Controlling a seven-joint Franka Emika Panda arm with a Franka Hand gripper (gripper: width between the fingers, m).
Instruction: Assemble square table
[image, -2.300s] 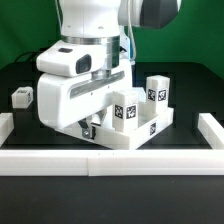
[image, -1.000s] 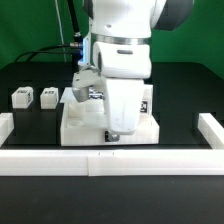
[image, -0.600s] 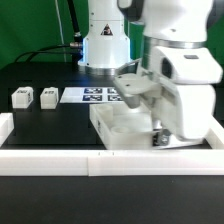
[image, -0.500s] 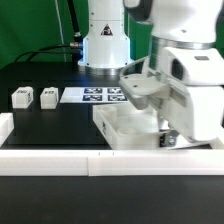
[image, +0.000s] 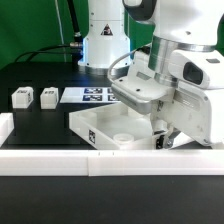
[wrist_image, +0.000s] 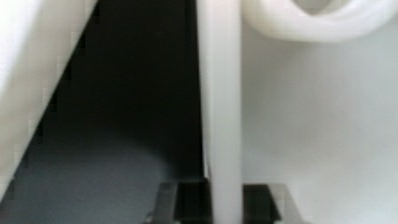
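Note:
The square table top (image: 100, 124) is a white tray with round corner sockets, lying on the black table in the middle. My gripper (image: 161, 139) is shut on its wall near the corner at the exterior view's right. In the wrist view the thin white wall (wrist_image: 221, 110) runs between my two dark fingers (wrist_image: 187, 204), and a round socket (wrist_image: 331, 18) shows beside it. Two short white legs (image: 22, 97) (image: 48, 96) with tags lie loose at the exterior view's left, apart from the top.
The marker board (image: 93, 96) lies flat behind the top, in front of the arm's base (image: 104, 50). A long white border rail (image: 90, 162) runs along the front, with side rails running back from it at the left (image: 6, 125) and right.
The arm has swung from the exterior view's left to its right. The top has turned with it, and in the last half second its left corner slid further left.

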